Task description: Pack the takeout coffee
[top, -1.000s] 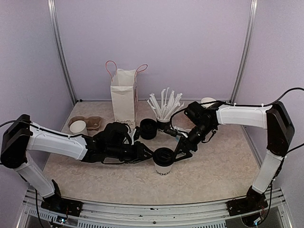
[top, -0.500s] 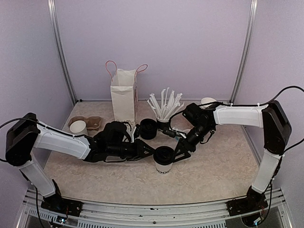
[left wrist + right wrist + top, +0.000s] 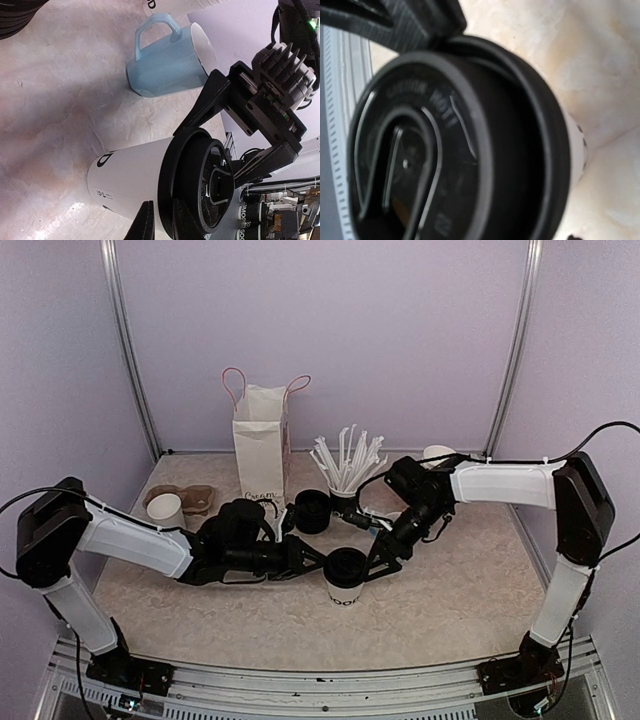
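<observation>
The takeout cup (image 3: 345, 586) stands on the desk (image 3: 460, 590), about midway along the near edge, a bit back from it. The right gripper (image 3: 371, 564) has its jaws against one side of the cup's black lid (image 3: 345, 564). The left gripper (image 3: 164, 225) is at the lid's opposite rim, jaws nearly together, but honestly can't tell if they're gripping. A light-blue mug (image 3: 162, 67) sits near the cup.

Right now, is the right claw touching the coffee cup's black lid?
Touching. The left wrist view shows the right gripper pressed against one side of the black lid, no gap.
</observation>
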`<state>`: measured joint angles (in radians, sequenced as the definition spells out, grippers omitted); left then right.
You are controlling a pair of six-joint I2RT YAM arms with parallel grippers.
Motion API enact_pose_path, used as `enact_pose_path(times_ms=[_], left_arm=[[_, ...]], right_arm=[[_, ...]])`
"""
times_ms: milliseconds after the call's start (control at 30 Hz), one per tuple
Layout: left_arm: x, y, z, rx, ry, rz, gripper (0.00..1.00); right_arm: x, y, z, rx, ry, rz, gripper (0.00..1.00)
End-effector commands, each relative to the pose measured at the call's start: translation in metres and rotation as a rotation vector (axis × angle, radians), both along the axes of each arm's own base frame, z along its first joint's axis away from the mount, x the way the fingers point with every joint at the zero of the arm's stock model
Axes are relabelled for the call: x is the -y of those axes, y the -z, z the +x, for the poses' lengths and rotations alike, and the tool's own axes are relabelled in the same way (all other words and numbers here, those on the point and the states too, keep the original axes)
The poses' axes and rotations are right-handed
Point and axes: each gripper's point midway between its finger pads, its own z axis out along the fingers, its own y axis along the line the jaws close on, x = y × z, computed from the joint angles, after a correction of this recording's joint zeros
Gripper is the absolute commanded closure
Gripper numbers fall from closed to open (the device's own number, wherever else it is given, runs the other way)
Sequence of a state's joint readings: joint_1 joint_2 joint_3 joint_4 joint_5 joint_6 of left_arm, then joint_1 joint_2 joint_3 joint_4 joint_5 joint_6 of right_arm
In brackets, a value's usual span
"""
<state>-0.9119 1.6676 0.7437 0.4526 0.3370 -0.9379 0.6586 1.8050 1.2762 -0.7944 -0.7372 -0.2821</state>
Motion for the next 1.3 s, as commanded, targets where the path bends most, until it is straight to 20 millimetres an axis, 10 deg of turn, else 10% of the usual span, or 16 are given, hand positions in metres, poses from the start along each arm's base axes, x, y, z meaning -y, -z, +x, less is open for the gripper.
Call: enact_pose_path(times_ms=[0, 433, 700, 767, 800, 900, 1267], left_arm=[[-0.02, 0.052, -0.038, -0.1, 0.053, 0.238, 0.84], [-0.001, -0.071, -0.014, 0.208, 0.05, 0.096, 0.69], [-0.029, -0.169, 0.022, 0.675, -0.012, 0.307, 0.57], [-0.039, -0.201, 0.026, 0.805, -0.028, 0.351, 0.46], [-0.046, -0.214, 0.032, 0.864, -0.06, 0.379, 0.11], [-0.071, -0.238, 0.052, 0.983, -0.211, 0.465, 0.01], [-0.127, -0.222, 0.107, 1.112, -0.387, 0.612, 0.14]], right_arm=[[0.01, 0.008, 0.025, 0.166, 0.012, -0.073, 0.78], [0.01, -0.07, 0.01, 0.316, -0.075, 0.083, 0.49], [0.015, -0.147, 0.026, 0.627, -0.068, 0.168, 0.41], [0.02, -0.173, 0.04, 0.768, -0.022, 0.168, 0.28], [0.022, -0.185, 0.042, 0.826, -0.01, 0.182, 0.14], [0.025, -0.207, 0.037, 0.934, 0.003, 0.261, 0.01], [-0.007, -0.128, 0.012, 0.788, -0.305, 0.183, 0.25]])
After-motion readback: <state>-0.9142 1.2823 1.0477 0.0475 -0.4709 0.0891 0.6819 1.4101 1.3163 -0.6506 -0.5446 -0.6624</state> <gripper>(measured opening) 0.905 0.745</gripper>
